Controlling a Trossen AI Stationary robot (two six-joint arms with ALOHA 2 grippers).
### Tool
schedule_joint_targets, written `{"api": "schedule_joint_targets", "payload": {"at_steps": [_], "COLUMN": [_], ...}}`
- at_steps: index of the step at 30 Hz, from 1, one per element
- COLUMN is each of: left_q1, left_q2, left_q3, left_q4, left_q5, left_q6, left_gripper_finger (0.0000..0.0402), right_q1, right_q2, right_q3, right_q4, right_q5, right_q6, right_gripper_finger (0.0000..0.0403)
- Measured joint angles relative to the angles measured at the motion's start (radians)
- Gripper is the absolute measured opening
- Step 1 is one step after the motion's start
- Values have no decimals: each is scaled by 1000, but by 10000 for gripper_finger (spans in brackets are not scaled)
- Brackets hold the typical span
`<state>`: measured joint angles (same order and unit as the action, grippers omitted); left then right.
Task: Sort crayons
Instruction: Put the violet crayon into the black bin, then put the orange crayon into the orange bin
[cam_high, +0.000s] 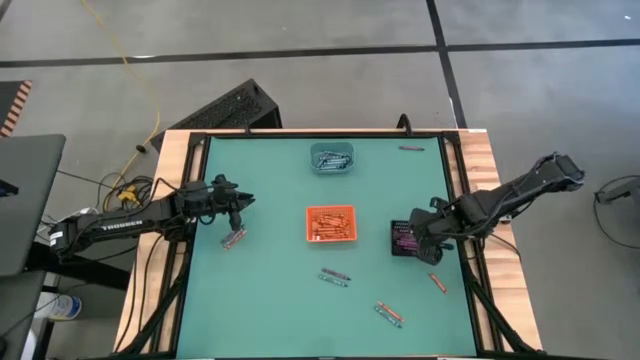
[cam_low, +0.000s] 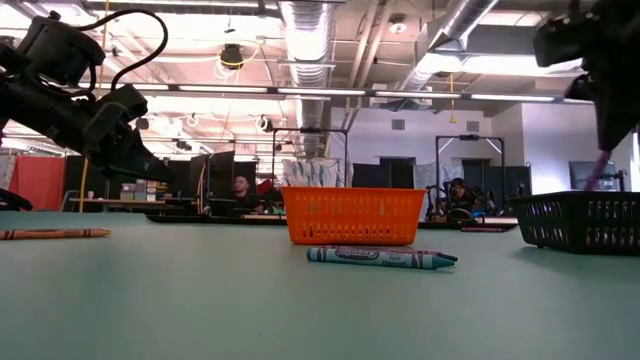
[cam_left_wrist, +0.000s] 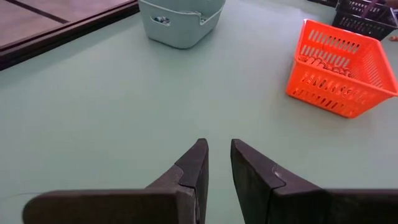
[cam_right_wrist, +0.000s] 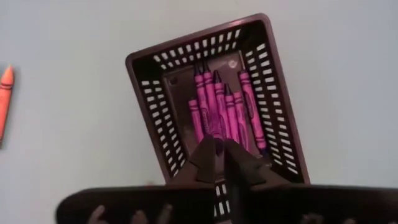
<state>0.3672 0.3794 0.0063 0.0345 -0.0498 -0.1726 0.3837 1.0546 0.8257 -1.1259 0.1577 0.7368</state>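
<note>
Right gripper (cam_right_wrist: 219, 152) hung over the black basket (cam_right_wrist: 149, 112), fingers nearly together on a purple crayon (cam_right_wrist: 214, 121) | pink crayons (cam_right_wrist: 233, 115) lay in that basket | left gripper (cam_left_wrist: 217, 158) hovered over the green table (cam_high: 270, 290), slightly open, holding nothing | loose crayons (cam_high: 335, 276) lay on the table | orange basket (cam_high: 330, 224) sat mid-table.

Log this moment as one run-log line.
task: sort crayons | right hand: over black basket, purple crayon between fingers | left hand: waiting above mat, empty | loose crayons remain
</note>
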Motion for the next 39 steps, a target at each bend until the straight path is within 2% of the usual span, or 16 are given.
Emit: {"api": "schedule_joint_targets", "payload": {"at_steps": [5, 10, 15, 20, 24, 31, 35, 39], "left_q1": [0, 0, 0, 0, 0, 0, 0, 0], "left_q2": [0, 0, 0, 0, 0, 0, 0, 0], "left_q3": [0, 0, 0, 0, 0, 0, 0, 0], "left_q4": [0, 0, 0, 0, 0, 0, 0, 0], "left_q5": [0, 0, 0, 0, 0, 0, 0, 0], "left_q6": [0, 0, 0, 0, 0, 0, 0, 0], "left_gripper_finger": [56, 56, 56, 56, 56, 56, 56, 56], "right_q1": [0, 0, 1, 70, 172, 327, 364, 366], "right_q2": [1, 1, 1, 19, 98, 322, 419, 428], "right_q3": [0, 30, 133, 165, 165, 164, 143, 63], "right_q4": [-5, -58, -121, -17, -4, 7, 33, 117], "right_q5": [-14, -86, -118, -157, -162, -168, -226, -284], "right_q6": [23, 30, 161, 314, 433, 603, 650, 681], "right_gripper_finger": [52, 75, 75, 75, 75, 75, 75, 75]}}
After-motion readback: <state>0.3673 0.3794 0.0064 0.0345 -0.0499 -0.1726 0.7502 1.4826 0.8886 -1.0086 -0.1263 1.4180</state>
